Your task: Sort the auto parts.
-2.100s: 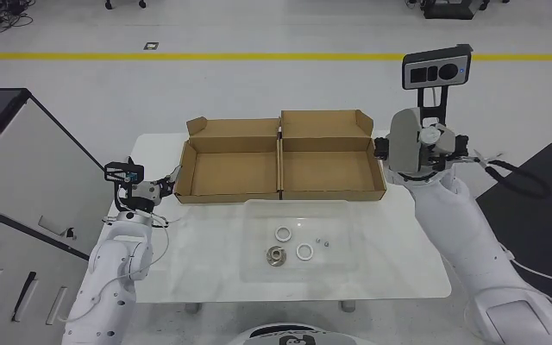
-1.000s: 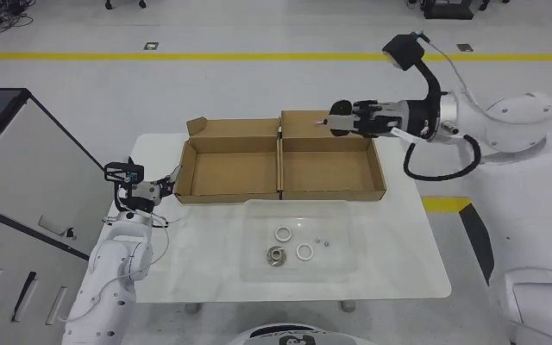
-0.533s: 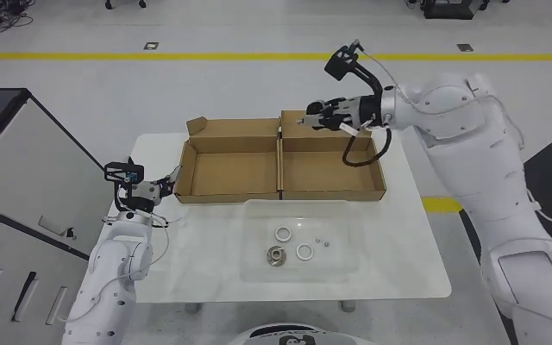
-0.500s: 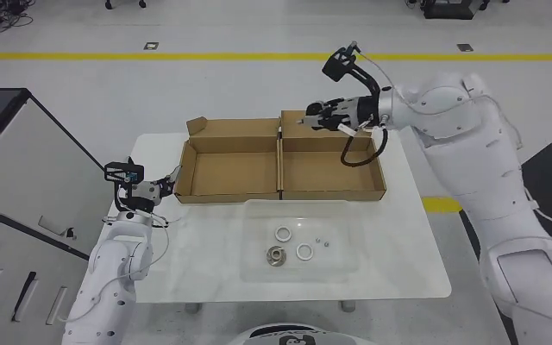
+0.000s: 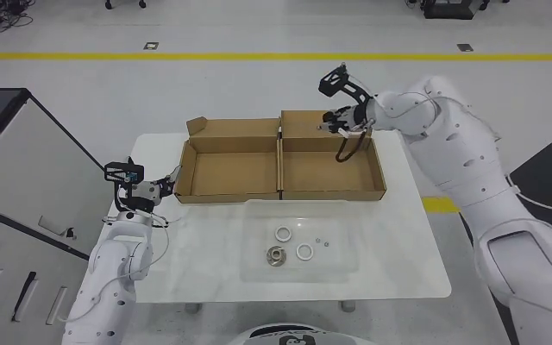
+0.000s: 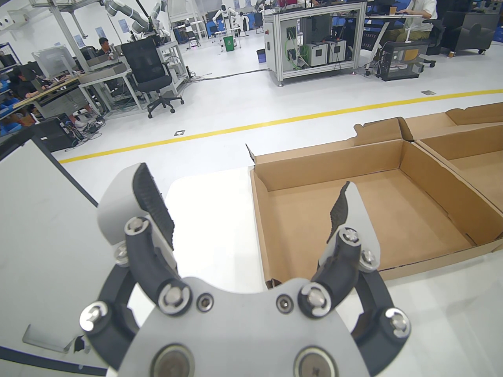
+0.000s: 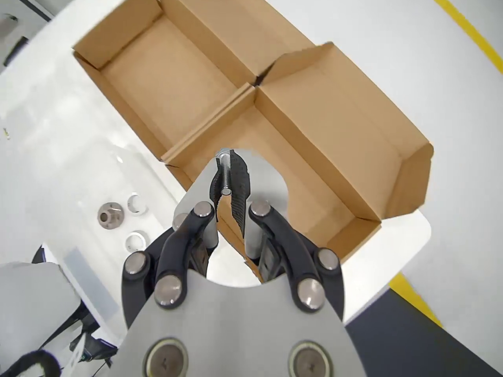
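My right gripper (image 5: 329, 126) hangs over the back part of the right cardboard box (image 5: 332, 177). It is shut on a small threaded bolt (image 7: 224, 176) that stands up between its fingertips (image 7: 235, 174). My left gripper (image 6: 247, 205) is open and holds nothing, just off the outer end of the left cardboard box (image 6: 353, 205), well above the table; in the top view this gripper (image 5: 166, 184) sits by that box's (image 5: 231, 172) left wall. A clear tray (image 5: 345, 259) in front of the boxes holds a metal flange (image 5: 276, 255), two white rings (image 5: 283, 233) (image 5: 304, 252) and small bits (image 5: 321, 241).
Both boxes stand side by side at the back of the white table (image 5: 405, 250), flaps open, with bare floors. A grey cabinet (image 5: 34, 164) stands left of the table. Bare tabletop lies at the tray's left and right.
The right arm has swung in from the right side and now holds its gripper over the back of the right box. The left arm has not moved.
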Motion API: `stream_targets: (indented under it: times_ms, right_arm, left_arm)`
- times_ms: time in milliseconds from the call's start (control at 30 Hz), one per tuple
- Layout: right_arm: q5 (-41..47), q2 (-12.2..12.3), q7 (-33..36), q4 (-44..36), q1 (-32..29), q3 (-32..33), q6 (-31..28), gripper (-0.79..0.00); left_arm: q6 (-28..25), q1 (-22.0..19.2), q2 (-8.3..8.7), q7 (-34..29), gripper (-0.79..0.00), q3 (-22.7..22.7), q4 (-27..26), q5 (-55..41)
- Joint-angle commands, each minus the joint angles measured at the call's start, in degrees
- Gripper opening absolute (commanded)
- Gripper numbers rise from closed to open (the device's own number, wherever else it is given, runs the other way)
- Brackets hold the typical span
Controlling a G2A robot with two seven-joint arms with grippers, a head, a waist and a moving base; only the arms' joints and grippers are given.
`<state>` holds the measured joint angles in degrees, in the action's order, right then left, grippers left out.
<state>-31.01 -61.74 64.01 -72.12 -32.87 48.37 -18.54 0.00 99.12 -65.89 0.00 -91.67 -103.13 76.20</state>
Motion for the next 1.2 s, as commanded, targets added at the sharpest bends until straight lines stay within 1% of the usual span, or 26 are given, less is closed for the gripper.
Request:
stream_targets:
  times_ms: [0,233,500,833,1167]
  right_arm:
    - [-2.13,-0.24,-0.02,1.88,0.40,-1.13,-0.08,-0.785]
    - [-8.45,-1.57,-1.06,8.43,0.59,-5.66,0.79,-0.785]
    - [-9.78,-2.85,-1.60,14.40,0.39,-8.04,1.00,-0.785]
    - [-14.01,-3.36,-1.35,18.11,-0.63,-9.56,1.30,-0.785]
    - [-15.29,-3.74,0.84,19.30,-2.71,-10.39,1.49,-0.785]
  left_arm:
    - [0.00,0.00,0.00,0.00,0.000,0.00,0.00,0.00]
    - [0.00,0.00,0.00,0.00,0.000,0.00,0.00,0.00]
    - [0.00,0.00,0.00,0.00,0.000,0.00,0.00,0.00]
    - [0.00,0.00,0.00,0.00,0.000,0.00,0.00,0.00]
    - [0.00,0.00,0.00,0.00,0.000,0.00,0.00,0.00]
